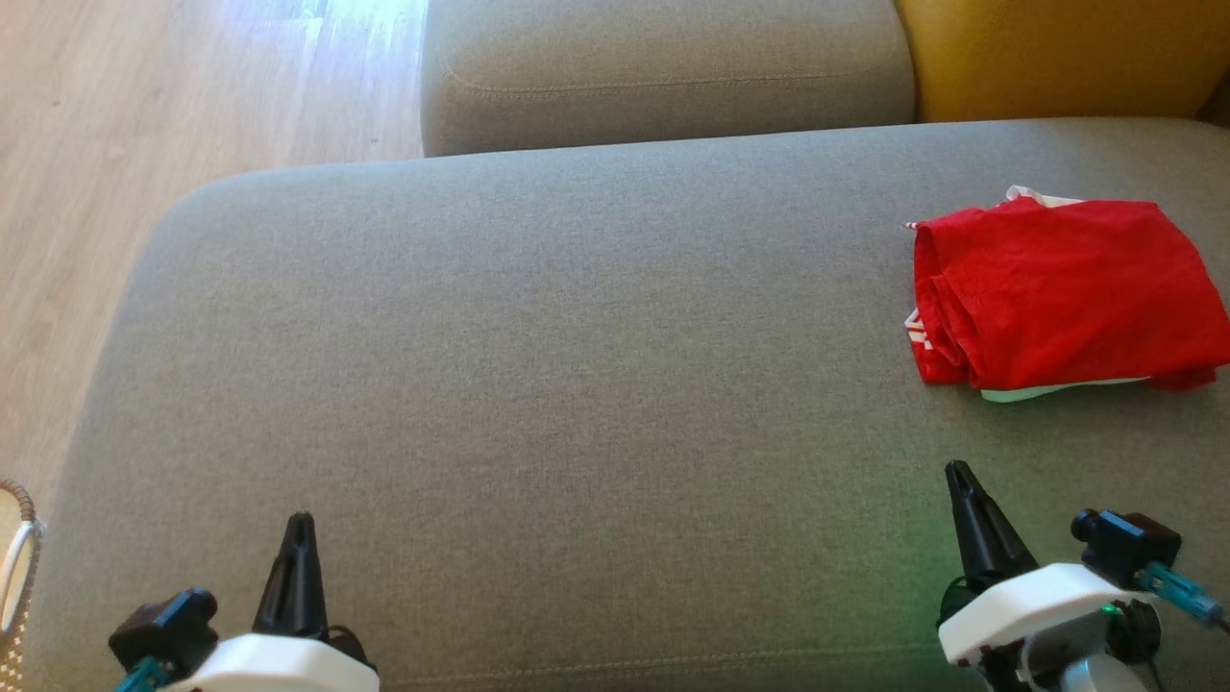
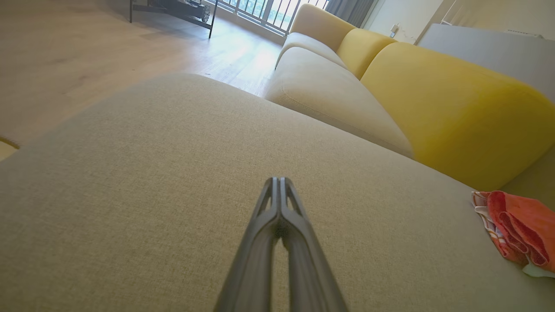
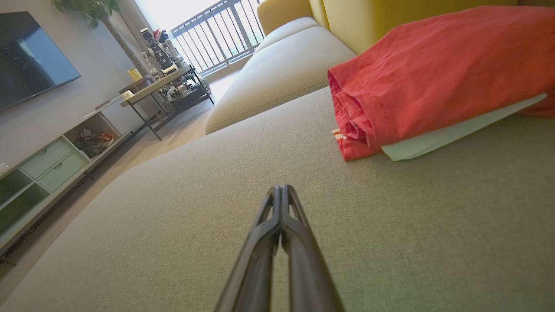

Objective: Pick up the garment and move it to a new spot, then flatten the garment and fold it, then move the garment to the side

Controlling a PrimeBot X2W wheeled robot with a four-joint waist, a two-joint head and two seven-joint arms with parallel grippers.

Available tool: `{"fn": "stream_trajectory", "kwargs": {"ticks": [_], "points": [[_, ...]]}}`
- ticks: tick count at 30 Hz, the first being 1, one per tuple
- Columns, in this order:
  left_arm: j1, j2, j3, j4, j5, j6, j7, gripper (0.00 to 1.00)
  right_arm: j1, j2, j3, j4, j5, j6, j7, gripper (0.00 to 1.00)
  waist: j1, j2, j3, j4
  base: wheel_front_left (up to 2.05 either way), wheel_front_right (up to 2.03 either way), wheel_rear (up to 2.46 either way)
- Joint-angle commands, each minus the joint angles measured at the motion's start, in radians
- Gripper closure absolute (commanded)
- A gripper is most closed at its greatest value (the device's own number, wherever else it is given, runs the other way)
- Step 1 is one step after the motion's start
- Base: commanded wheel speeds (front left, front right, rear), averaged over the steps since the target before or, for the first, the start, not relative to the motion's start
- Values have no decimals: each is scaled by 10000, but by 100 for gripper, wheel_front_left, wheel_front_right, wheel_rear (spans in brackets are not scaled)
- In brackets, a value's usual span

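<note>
head view: red garment (image 1: 1067, 288) lies loosely folded at the right of the grey sofa seat (image 1: 577, 384); left claw (image 1: 300, 524) and right claw (image 1: 959, 476) hover near its front edge, apart from the garment.

left wrist view: left claw (image 2: 279, 180) pressed together, empty.

right wrist view: right claw (image 3: 281, 187) likewise pressed together and empty, garment (image 3: 433, 73) near ahead. for a clean pickup it should probably spread first, then pinch all layers at the near edge.

Tapered black jaws, glossy white wrist shells (image 1: 1043, 601), black camera blocks (image 1: 1124, 543), teal cables (image 1: 1177, 584), small green light (image 1: 1107, 608).
</note>
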Motion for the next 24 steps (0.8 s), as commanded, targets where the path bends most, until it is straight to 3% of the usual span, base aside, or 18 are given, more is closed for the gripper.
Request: {"fn": "stream_trajectory", "kwargs": {"ticks": [1,24], "points": [[-496,90,182,-270,-278,-71,65,100,-513,-45,-21,-401,307,-1,73,100,-1,0,4,-5,0,0,0],[-944,133,459,-50,-2779,-317,666,100,-594,-53,-156,-624,2832,-1,703,100,-1,0,72,-84,0,0,0]]}}
